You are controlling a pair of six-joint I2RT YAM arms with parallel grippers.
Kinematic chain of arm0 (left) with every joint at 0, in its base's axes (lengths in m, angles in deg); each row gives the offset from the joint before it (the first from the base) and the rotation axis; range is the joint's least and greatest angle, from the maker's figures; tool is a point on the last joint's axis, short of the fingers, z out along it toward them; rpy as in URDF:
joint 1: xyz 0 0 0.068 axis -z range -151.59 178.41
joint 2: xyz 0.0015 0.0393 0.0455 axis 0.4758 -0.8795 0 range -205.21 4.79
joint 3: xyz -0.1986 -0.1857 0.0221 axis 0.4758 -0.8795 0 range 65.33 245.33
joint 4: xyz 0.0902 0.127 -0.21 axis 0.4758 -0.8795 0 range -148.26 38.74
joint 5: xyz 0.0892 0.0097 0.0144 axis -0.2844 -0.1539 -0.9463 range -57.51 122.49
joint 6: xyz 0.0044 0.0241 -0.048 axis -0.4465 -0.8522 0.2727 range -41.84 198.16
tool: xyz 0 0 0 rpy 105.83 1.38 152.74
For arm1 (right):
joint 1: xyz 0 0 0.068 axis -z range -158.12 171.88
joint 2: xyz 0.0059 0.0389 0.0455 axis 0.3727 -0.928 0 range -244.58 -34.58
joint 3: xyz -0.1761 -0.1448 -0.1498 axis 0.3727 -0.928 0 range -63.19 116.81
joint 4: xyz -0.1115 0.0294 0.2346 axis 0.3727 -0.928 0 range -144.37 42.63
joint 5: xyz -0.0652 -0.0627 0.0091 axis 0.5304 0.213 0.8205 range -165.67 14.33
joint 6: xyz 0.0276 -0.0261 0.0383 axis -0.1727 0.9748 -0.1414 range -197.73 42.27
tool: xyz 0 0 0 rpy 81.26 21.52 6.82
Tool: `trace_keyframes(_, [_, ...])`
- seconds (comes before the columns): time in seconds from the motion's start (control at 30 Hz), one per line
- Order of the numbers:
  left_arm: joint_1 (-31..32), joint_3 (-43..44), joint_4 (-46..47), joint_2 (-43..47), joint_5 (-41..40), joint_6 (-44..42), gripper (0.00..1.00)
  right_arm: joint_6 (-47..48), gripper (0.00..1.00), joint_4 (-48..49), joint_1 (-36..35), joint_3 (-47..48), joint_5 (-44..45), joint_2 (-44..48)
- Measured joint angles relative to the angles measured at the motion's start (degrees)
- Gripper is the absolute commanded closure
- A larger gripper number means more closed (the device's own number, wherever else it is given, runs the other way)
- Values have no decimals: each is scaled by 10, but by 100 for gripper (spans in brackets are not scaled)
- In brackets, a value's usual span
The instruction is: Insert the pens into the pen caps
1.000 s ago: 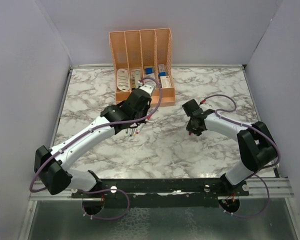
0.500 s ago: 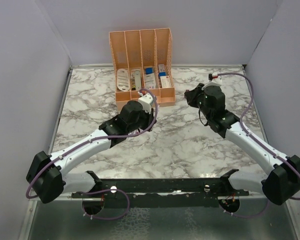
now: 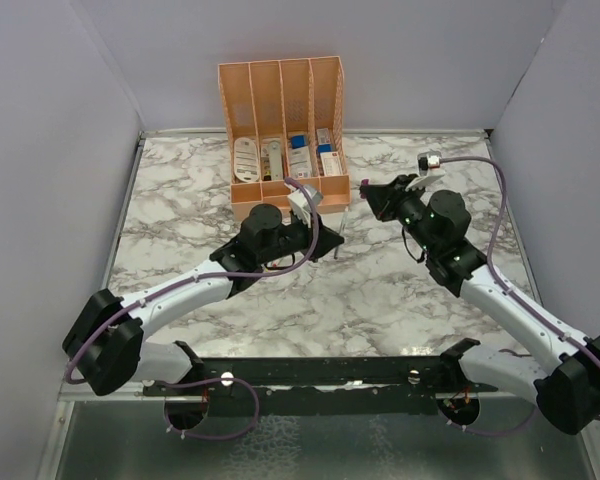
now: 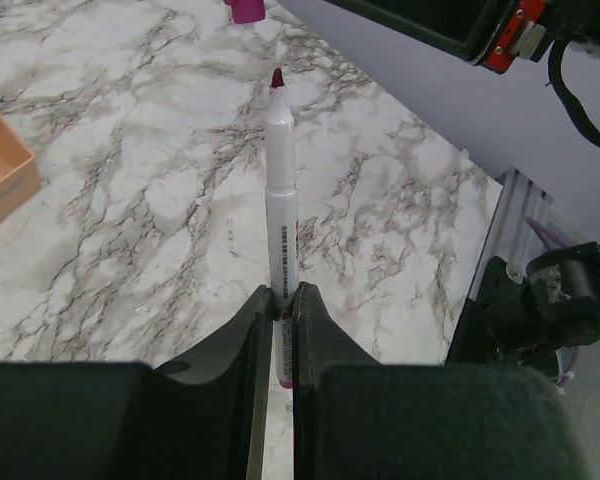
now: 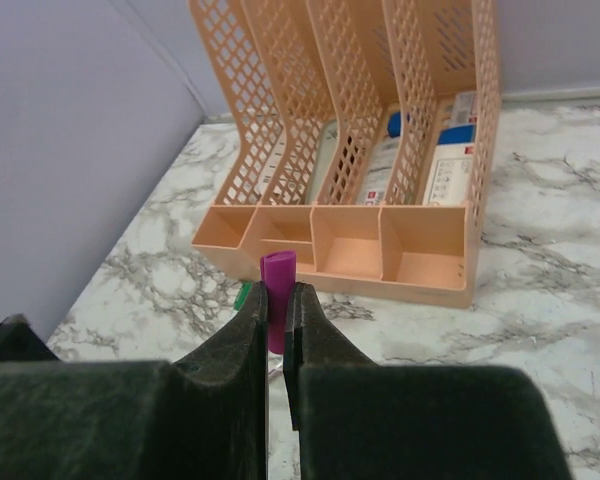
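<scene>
My left gripper [image 4: 282, 295] is shut on a grey-white pen [image 4: 281, 170] with a dark purple tip. It holds the pen above the marble table, tip pointing away from the wrist. In the top view this gripper [image 3: 323, 226] sits in front of the organiser. My right gripper [image 5: 277, 300] is shut on the magenta pen cap [image 5: 277, 272], held sideways. In the top view it [image 3: 370, 195] is just right of the left gripper. The cap also shows at the top edge of the left wrist view [image 4: 246, 9], a short gap beyond the pen tip. The other pens and caps are mostly hidden.
The peach organiser [image 3: 282, 195] stands at the back centre with white and blue items in its slots; it fills the right wrist view [image 5: 425, 285]. A small green piece [image 5: 242, 295] lies on the table [image 3: 420, 300] beside the cap. Grey walls close in both sides.
My left gripper has swung right with the pen. My right arm has moved from the table's middle up and back, bringing the magenta cap near the pen tip.
</scene>
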Motion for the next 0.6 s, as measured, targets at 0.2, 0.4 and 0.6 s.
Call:
trace_keyframes(0.2, [0, 0, 54, -19, 31, 28, 100, 2, 99, 67, 0, -42, -27, 42])
trace_keyframes(0.4, [0, 0, 81, -21, 46, 46, 100, -8, 99, 137, 0, -78, -37, 60])
trace_keyframes(0.6, [0, 0, 92, -28, 56, 55, 100, -29, 99, 181, 0, -85, -50, 59])
